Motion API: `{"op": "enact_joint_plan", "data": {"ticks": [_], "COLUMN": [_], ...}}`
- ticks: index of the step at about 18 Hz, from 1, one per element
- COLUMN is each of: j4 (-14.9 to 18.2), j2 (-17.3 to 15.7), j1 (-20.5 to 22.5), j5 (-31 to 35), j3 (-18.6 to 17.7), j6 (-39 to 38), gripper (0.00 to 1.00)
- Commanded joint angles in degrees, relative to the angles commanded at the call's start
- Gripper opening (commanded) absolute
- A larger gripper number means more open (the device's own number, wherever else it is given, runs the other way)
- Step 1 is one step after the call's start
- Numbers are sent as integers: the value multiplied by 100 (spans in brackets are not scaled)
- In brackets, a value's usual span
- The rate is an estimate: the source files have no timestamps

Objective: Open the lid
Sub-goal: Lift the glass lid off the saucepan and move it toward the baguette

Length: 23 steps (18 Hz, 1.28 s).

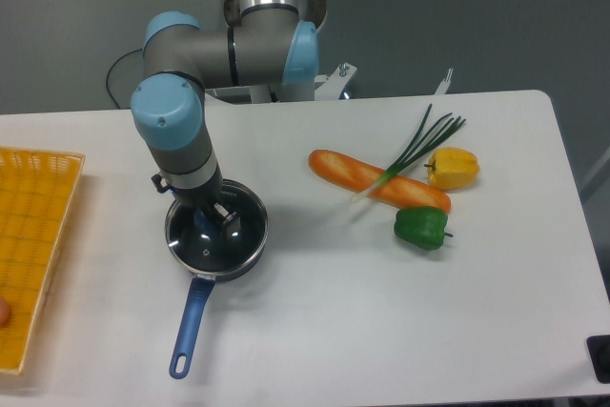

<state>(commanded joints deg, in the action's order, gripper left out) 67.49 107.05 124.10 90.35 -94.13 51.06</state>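
lid (217, 235) directly beneath tool (212, 219)

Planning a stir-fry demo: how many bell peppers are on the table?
2 in view. The yellow pepper lies at the right, beside the chive tips; the green pepper lies just in front of it, touching the baguette's end. The arm may hide more.

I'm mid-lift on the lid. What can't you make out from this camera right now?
- The hand: the arm's wrist covers it from above, so its grip on the lid knob cannot be confirmed.
- Whether the lid is clear of the saucepan: the top-down angle hides any gap.
- Yellow basket: cut off by the left edge.
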Motion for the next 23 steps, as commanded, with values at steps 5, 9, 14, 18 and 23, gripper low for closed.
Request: {"op": "enact_joint_plan", "data": {"ticks": [5, 9, 14, 18, 23], "j4": [316, 361, 545, 581, 624], "j2": [-18, -35, -105, -184, -237], "j1": [167, 369, 668, 967, 1178], "j5": [-18, -44, -62, -88, -123], "j3": [158, 203, 194, 194, 176], "j6": [369, 703, 1116, 1415, 1706], "gripper": [46, 46, 46, 46, 46]}}
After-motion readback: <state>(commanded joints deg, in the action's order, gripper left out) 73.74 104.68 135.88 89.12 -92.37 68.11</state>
